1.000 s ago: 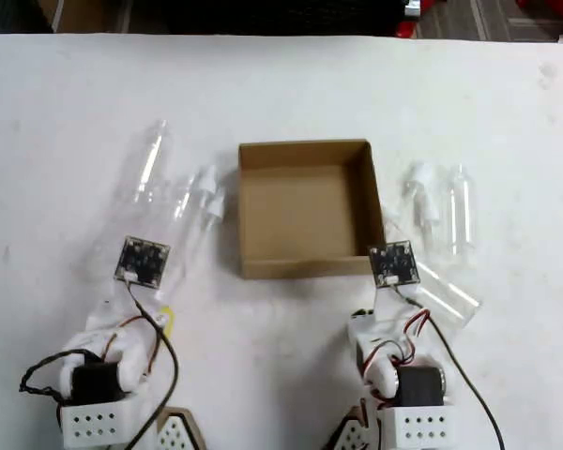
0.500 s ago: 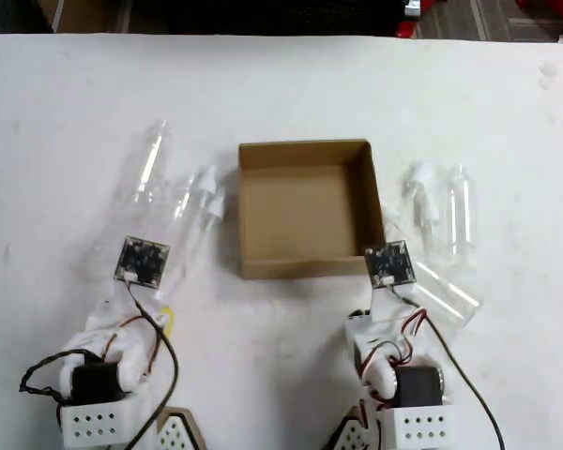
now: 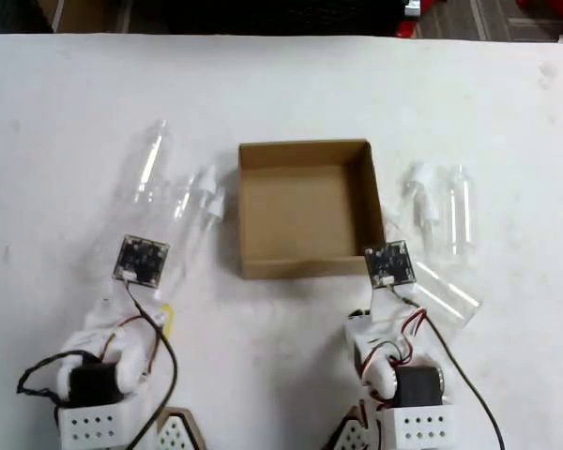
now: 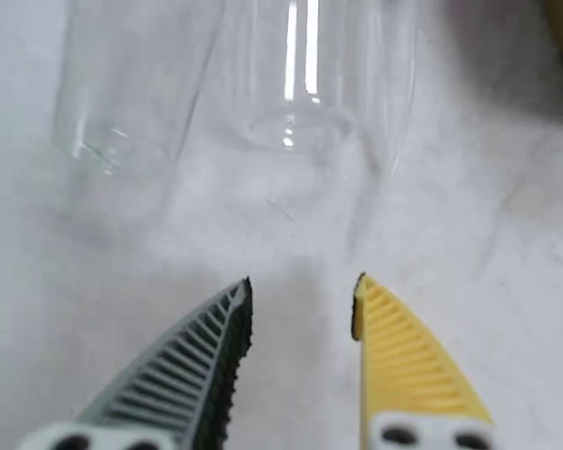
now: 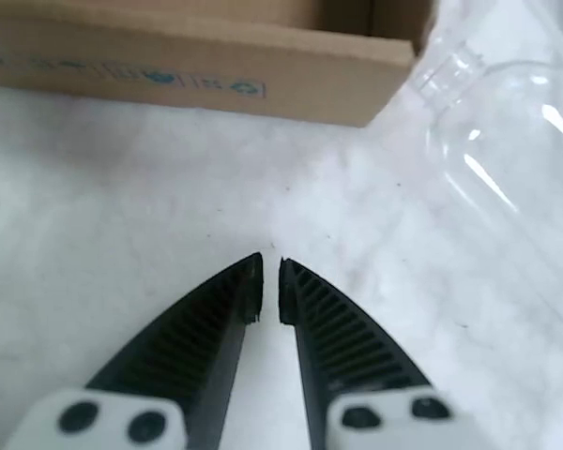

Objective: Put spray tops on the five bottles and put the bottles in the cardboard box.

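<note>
left hand [image 4: 300, 291] parted, grasping nothing, low over the counter [image 4: 507, 281], tips just short of a clear bottle [image 4: 328, 84] lying on its side | right hand [image 5: 270, 267] almost clenched, tips barely apart, holding nothing, just near of the cardboard box [image 5: 197, 66] | another bottle [image 5: 507, 141] lies at the box's near right corner

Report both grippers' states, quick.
Left gripper: open, empty, pointing at a clear bottle.
Right gripper: shut, holding nothing, near the cardboard box.
</note>
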Motion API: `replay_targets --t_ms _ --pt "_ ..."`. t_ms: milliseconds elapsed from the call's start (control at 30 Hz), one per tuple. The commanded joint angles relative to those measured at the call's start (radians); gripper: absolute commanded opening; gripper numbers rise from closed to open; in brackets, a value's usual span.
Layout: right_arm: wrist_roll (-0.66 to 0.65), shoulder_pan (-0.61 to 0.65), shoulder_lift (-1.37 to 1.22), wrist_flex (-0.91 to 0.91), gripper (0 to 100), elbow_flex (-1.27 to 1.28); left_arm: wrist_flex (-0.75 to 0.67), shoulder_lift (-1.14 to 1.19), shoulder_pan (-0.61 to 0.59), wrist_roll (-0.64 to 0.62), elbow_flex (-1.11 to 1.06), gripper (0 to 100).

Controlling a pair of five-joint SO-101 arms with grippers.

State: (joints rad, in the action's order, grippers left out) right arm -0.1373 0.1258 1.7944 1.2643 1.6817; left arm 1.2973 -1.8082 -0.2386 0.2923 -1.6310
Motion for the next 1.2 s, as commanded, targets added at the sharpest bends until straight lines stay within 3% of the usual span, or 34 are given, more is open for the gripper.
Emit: replay_targets --t_ms 0,233,400,633,833,933,1167 --pt "-0.009 0.005 0.005 0.007 1.7 0.009 0.015 -0.005 -0.082 -0.006 0.152 17" --pt "-0.009 0.002 0.005 0.007 1.7 0.009 0.037 -0.005 -0.125 0.018 0.476 17" --pt "-0.009 0.002 0.005 0.007 1.7 0.009 0.055 -0.005 -0.119 0.324 0.66 17" --pt "-0.009 0.002 0.005 0.007 1.7 0.009 0.058 0.038 -0.005 0.282 0.723 17" --pt "-0.008 0.001 0.005 0.007 1.7 0.009 0.063 0.444 0.033 0.315 0.824 17" --pt "-0.008 0.001 0.005 0.007 1.7 0.009 0.097 0.676 0.041 0.315 0.974 17" --pt "-0.008 0.001 0.005 0.007 1.7 0.009 0.252 1.179 0.193 0.308 1.37 17"
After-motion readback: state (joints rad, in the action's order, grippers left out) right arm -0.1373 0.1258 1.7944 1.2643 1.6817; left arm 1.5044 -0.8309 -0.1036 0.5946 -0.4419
